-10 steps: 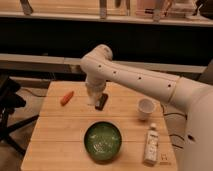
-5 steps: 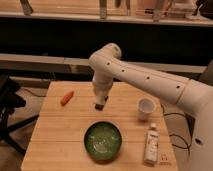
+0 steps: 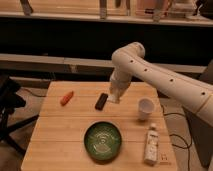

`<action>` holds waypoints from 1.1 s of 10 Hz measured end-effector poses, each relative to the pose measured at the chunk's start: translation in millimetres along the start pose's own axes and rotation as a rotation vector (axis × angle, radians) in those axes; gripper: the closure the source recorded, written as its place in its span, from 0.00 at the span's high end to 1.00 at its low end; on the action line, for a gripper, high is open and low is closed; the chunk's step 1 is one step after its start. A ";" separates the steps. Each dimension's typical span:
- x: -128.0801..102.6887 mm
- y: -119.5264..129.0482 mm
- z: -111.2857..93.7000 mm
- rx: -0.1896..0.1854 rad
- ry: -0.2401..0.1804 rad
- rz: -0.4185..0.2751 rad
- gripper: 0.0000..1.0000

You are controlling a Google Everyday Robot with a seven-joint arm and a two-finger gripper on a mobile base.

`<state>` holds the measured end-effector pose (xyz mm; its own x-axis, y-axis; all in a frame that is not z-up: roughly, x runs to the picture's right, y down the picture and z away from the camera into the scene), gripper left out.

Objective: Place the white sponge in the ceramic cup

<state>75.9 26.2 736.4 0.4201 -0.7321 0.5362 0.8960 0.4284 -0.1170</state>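
Note:
My gripper [image 3: 116,96] hangs from the white arm over the middle of the wooden table, well above the surface. A small white block, the white sponge [image 3: 115,98], shows at its tip, and the gripper is shut on it. The ceramic cup [image 3: 145,107], small, plain and white, stands upright to the right of the gripper and slightly nearer the front, apart from it.
A flat black object [image 3: 101,101] lies just left of the gripper. An orange carrot-like piece [image 3: 66,98] lies at the left. A green bowl [image 3: 103,141] sits at the front middle. A white labelled bottle [image 3: 151,145] lies at the front right. The wooden table [image 3: 55,140] runs on past the bowl.
The arm has swung to the right and the gripper has moved along above the table with the white sponge. The black object it covered now shows.

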 end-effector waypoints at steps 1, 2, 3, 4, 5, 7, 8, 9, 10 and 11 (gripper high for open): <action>1.9 7.4 1.0 0.007 0.002 0.018 0.02; 4.3 14.3 3.2 0.010 0.004 0.033 0.02; 5.8 19.4 7.9 0.011 0.002 0.043 0.02; 9.7 27.9 8.8 0.015 -0.002 0.062 0.02; 14.3 38.4 11.5 0.016 -0.005 0.079 0.02; 14.1 47.4 17.8 0.022 -0.009 0.099 0.02; 13.3 55.7 22.1 0.023 -0.010 0.117 0.02; 14.2 63.4 25.3 0.023 -0.011 0.134 0.02; 17.8 71.7 27.5 0.024 -0.013 0.155 0.02; 21.1 78.1 29.0 0.024 -0.015 0.171 0.02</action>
<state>150.6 59.6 762.8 0.5637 -0.6395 0.5228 0.8078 0.5588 -0.1876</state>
